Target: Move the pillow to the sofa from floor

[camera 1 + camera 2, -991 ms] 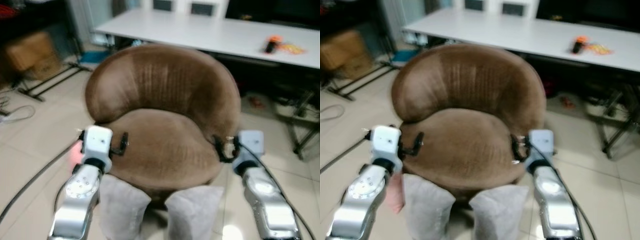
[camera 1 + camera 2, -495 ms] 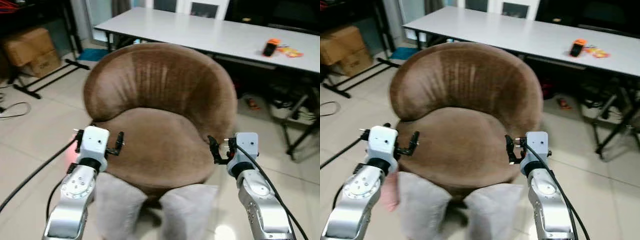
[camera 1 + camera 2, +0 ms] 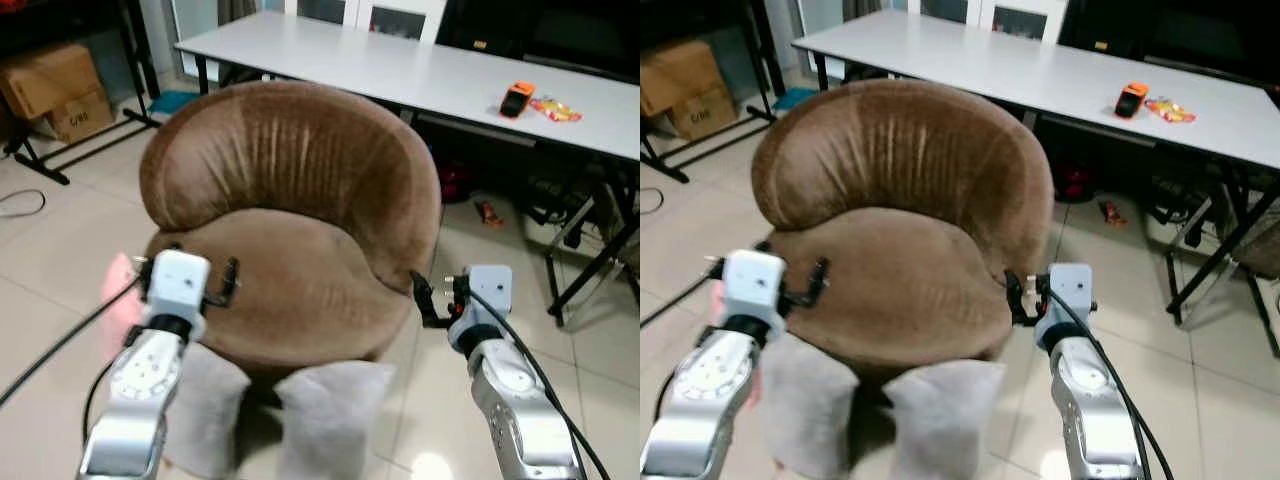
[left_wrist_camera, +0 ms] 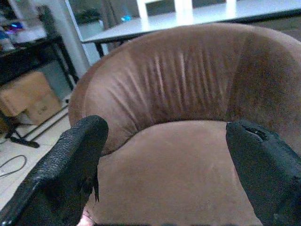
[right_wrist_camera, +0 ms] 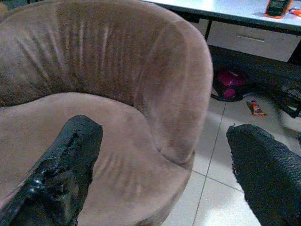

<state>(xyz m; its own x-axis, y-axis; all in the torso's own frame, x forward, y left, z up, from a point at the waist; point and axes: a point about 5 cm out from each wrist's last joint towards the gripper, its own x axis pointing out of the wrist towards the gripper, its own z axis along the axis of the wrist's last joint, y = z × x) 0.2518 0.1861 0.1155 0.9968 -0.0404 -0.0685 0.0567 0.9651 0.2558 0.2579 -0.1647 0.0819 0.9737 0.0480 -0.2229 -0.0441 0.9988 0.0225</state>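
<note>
Two pale grey pillows (image 3: 325,410) (image 3: 205,405) lie on the tiled floor, leaning against the front base of the round brown sofa chair (image 3: 290,200). My left gripper (image 3: 188,275) is held over the seat's front left edge, above the left pillow, open with nothing between its fingers (image 4: 70,160). My right gripper (image 3: 432,300) hovers just off the seat's front right edge, also open and holding nothing (image 5: 160,136). The lower parts of both pillows are cut off by the frame and the left one is partly hidden behind my left arm.
A long white table (image 3: 400,60) stands behind the chair with an orange object (image 3: 516,98) on it. Cardboard boxes (image 3: 55,90) sit at the far left. Black table legs (image 3: 590,260) and clutter stand at the right. A black cable (image 3: 60,345) crosses the floor at the left.
The whole picture has shifted and sharpened, with the chair now further left in frame: the camera moved. Both grippers stay open at the chair's front corners. The pillows have not moved.
</note>
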